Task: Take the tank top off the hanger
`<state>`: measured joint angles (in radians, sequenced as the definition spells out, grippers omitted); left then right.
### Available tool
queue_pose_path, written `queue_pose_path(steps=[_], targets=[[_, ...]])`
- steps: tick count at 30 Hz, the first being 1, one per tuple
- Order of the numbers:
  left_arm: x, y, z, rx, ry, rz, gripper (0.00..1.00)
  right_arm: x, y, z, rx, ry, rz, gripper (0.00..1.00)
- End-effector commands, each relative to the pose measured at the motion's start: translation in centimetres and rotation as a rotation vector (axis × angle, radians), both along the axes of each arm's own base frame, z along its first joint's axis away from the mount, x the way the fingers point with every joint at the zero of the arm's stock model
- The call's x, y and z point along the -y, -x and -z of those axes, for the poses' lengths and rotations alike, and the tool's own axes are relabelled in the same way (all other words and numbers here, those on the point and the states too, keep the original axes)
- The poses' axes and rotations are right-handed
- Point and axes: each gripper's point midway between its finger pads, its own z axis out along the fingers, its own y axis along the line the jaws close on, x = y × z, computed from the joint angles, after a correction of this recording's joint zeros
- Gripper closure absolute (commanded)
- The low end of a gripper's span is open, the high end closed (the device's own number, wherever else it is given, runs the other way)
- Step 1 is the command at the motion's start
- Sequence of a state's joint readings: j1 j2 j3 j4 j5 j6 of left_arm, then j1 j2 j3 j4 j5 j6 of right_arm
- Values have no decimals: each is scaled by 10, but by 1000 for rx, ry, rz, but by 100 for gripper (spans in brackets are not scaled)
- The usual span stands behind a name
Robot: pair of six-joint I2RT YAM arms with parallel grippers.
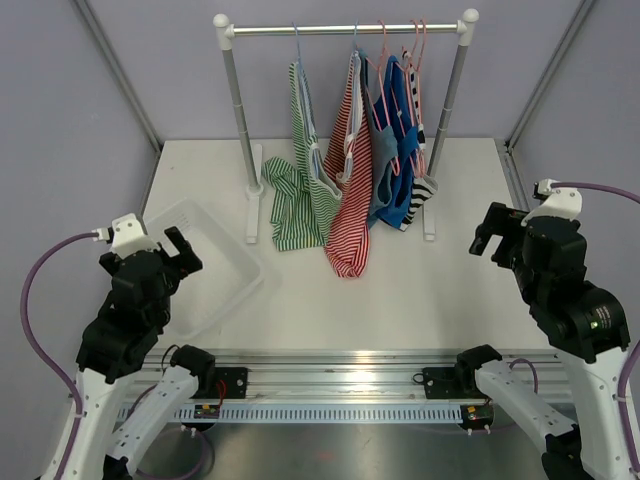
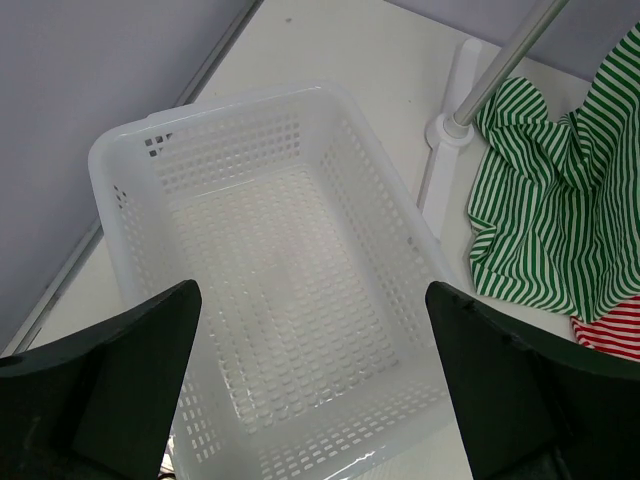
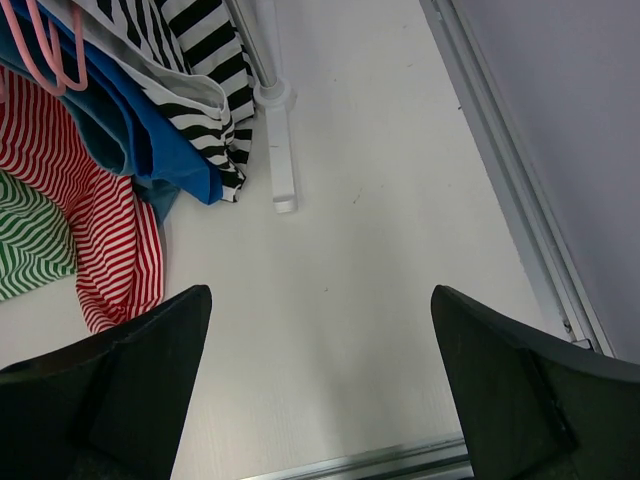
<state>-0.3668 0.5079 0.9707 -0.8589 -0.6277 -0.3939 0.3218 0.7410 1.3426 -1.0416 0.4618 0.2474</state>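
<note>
Several tank tops hang on hangers from the rack rail [image 1: 345,30]: green-striped [image 1: 300,190], red-striped [image 1: 350,200], blue [image 1: 390,170] and black-and-white striped [image 1: 425,190]. Their lower ends rest on the table. The pink hangers [image 1: 415,60] carry the right-hand tops. My left gripper [image 1: 180,250] is open and empty above the white basket [image 2: 230,130], left of the green top [image 2: 540,200]. My right gripper [image 1: 495,232] is open and empty over bare table, right of the rack; its wrist view shows the red top [image 3: 110,230], blue top [image 3: 150,140] and striped top [image 3: 200,50].
The white perforated basket [image 1: 165,215] stands at the left, beside the rack's left foot [image 2: 450,130]. The rack's right foot [image 3: 280,150] lies ahead of my right gripper [image 3: 320,320]. Grey walls with metal rails close the table on both sides.
</note>
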Motion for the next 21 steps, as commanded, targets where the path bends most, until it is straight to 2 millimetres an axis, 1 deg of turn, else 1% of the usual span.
queue_pose_path(steps=[1,3,6,9,10,11,13,14,16,17,19,20,21], targets=[[-5,2,-25,102,39,-36,1,-5,-4,-18,56,-15,-25,1],[-5,2,-25,100,38,-31,1,-9,-5,-19,56,-27,-38,1],[-4,2,-26,103,42,-29,1,-26,-10,-31,98,-100,-110,1],[-3,0,-25,102,43,-26,1,-54,-18,-48,125,-190,-216,1],[-3,0,-24,98,42,-24,1,-68,-22,-57,146,-227,-280,1],[-2,-1,-23,97,44,-18,1,-79,-30,-58,134,-246,-313,1],[0,-1,-21,90,44,-11,1,-94,-38,-76,158,-285,-373,1],[0,-1,-20,91,43,-13,1,-101,-50,-83,151,-289,-392,1],[-1,-1,-18,91,45,-13,1,-116,-61,-93,156,-305,-449,1],[-1,0,-18,95,46,-13,1,-123,-74,-100,153,-311,-462,2],[-2,1,-16,100,47,-16,1,-137,-86,-108,150,-333,-511,7],[-2,1,-14,102,47,-19,1,-147,-98,-113,144,-344,-528,9],[-2,1,-13,107,50,-19,1,-153,-105,-115,142,-345,-537,10]])
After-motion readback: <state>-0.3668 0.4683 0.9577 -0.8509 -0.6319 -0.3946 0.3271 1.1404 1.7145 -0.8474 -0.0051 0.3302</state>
